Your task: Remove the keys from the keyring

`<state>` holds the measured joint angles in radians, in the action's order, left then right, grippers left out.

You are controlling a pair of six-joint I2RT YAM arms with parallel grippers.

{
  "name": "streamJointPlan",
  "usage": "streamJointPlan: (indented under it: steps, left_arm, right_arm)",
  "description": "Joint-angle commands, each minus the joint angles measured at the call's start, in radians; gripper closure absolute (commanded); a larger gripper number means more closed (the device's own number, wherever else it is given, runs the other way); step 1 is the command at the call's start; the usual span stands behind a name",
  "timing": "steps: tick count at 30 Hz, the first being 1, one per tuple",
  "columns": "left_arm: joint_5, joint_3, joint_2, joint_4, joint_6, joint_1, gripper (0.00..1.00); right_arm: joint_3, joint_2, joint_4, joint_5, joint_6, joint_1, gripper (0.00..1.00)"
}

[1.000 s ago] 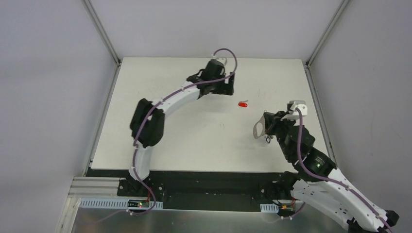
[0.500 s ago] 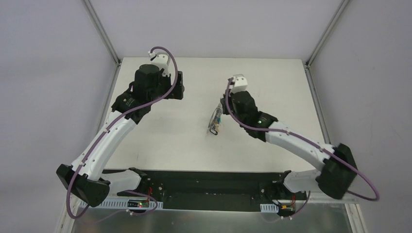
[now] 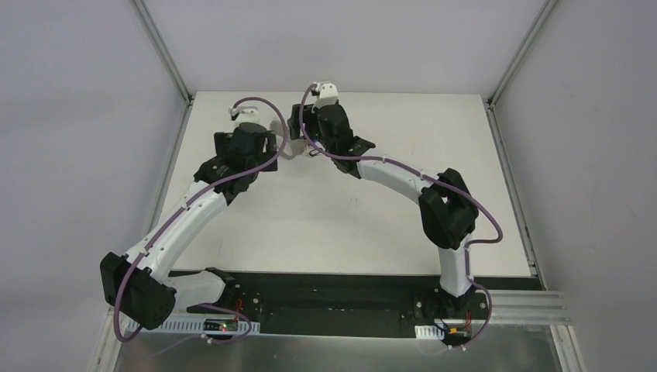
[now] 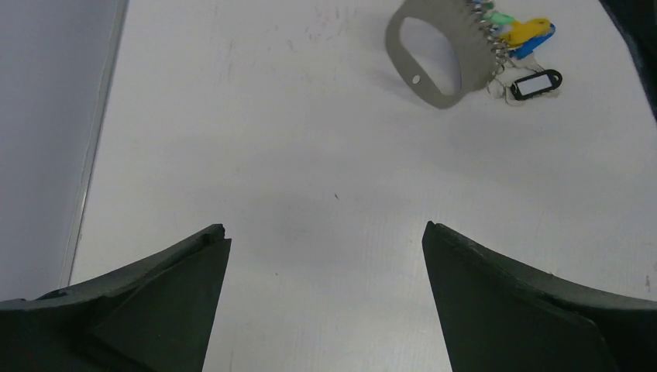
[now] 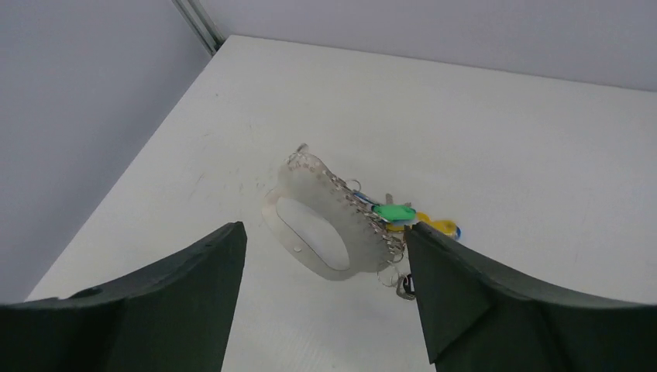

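Note:
The keyring (image 5: 318,225), a wide grey metal loop, rests on the white table (image 5: 496,139). Its keys (image 5: 393,211), with green, yellow and blue heads, bunch on small rings at its right side. My right gripper (image 5: 324,227) hovers open well above the table and touches nothing. From the left wrist view the keyring (image 4: 434,54) lies ahead and to the right, with the keys (image 4: 521,32) and a black tag (image 4: 537,84) beside it. My left gripper (image 4: 324,229) is open and empty over bare table. In the top view both grippers meet near the table's back centre, partly hiding the keyring.
The table's left edge (image 4: 101,155) and a grey wall run close to the left gripper. A metal frame post (image 5: 197,23) stands at the back left corner. The right arm (image 3: 403,178) stretches across the table's middle.
The right gripper carried the keyring to the back centre and opened, leaving it on the table. The left arm moved off to the left. The red key seen earlier is out of sight.

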<state>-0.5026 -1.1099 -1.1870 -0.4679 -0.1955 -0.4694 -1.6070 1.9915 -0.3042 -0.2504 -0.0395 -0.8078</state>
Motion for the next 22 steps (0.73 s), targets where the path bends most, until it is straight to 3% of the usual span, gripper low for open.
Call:
streamJointPlan:
  steps: [1, 11, 17, 22]
  left_arm:
    - [-0.202, -0.001, 0.037, 0.046, -0.179, 0.009, 0.01]
    - [-0.245, 0.010, 0.153, 0.075, -0.288, 0.009, 0.01]
    - [-0.238, 0.077, 0.223, 0.184, -0.208, 0.010, 0.01]
    - [-0.154, 0.079, 0.218, 0.195, -0.152, 0.009, 0.01]
  right_arm:
    - [-0.028, -0.075, -0.103, -0.021, 0.032, 0.004, 0.16]
    - [0.365, -0.558, -0.009, -0.148, 0.215, 0.014, 0.14]
    - [0.555, -0.871, 0.024, -0.189, 0.291, 0.013, 0.14]
    - [0.642, -0.997, 0.068, -0.213, 0.268, 0.014, 0.14]
